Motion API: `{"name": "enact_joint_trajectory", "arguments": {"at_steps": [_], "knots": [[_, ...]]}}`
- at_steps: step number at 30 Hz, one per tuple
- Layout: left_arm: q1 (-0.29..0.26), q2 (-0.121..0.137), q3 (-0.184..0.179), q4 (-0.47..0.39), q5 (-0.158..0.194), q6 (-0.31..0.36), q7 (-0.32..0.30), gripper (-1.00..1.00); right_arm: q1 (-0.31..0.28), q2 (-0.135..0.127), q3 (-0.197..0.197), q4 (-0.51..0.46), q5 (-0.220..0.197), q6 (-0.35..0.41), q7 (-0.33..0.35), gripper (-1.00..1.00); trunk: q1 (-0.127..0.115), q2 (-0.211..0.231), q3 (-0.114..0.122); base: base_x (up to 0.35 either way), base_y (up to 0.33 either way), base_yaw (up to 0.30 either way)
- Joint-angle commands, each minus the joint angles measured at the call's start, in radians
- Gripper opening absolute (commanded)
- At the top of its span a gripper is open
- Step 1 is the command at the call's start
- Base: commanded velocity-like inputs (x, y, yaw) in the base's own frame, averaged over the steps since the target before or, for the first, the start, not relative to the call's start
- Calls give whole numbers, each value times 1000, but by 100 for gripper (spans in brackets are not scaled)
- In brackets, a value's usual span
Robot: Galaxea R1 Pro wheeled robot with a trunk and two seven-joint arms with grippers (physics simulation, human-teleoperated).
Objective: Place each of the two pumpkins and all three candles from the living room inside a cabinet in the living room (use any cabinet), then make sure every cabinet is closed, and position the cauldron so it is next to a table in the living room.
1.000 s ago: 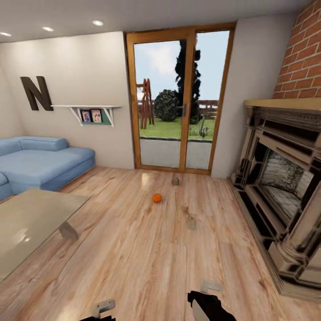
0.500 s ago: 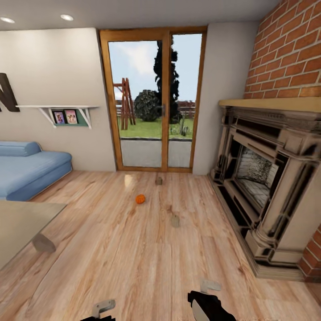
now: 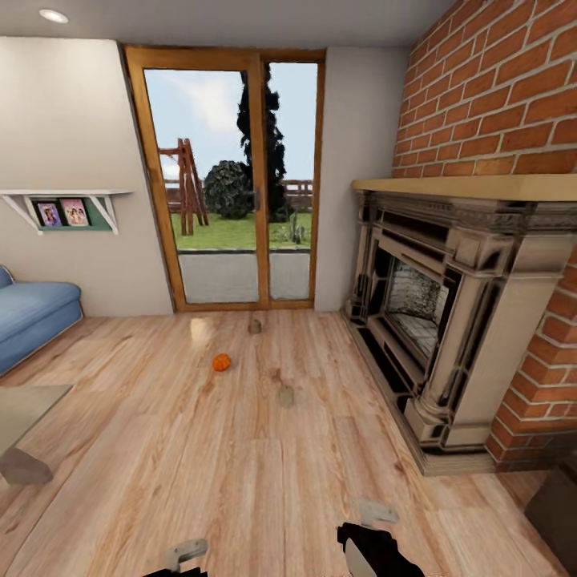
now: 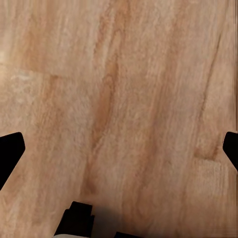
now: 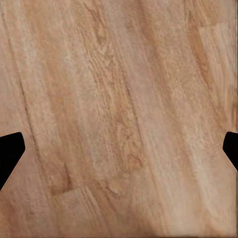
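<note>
Both pincers, left and right, hang spread apart over bare floor. A pumpkin and two candles lie well ahead; drive closer, then lower one pincer squarely.

We note, ahead-left of our right gripper: nearest candle, then pumpkin, farthest candle.

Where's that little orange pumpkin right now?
In the head view the pumpkin sits on the wooden floor, left of centre, before the glass door, between two candles.
</note>
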Motion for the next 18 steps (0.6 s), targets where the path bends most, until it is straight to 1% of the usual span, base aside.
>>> {"name": "enact_joint_trajectory", "arguments": {"at_steps": [1,18], "knots": [[0,0,0,0,0,0,0,100,0,0,0,0,0,0,0,100,0,0,0,0,0,-285],[0,0,0,0,-1,0,0,100,0,0,0,0,0,0,0,100,0,0,0,0,0,-285]]}}
